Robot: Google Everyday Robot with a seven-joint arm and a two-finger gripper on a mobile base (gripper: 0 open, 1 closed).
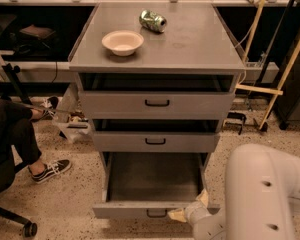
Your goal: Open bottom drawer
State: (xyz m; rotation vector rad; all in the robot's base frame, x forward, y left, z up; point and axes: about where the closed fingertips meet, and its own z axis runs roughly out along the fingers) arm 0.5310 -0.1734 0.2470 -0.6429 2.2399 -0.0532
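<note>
The bottom drawer (pixel 152 210) of the grey cabinet is pulled out, and its empty inside shows. It has a flat grey front with a small black bar handle (pixel 156 213). My gripper (pixel 182 215) is low at the drawer front's right end, just right of the handle and at the front's edge. My white arm (pixel 265 194) fills the lower right corner. The mid-sized drawer (pixel 155 141) and the top drawer (pixel 157 104) above it stand slightly ajar.
A beige bowl (pixel 122 42) and a crushed green can (pixel 153 20) lie on the cabinet top (pixel 190 44). A seated person's leg and shoe (pixel 50 169) are at the left. Wooden poles (pixel 275 74) lean at the right. The floor is speckled.
</note>
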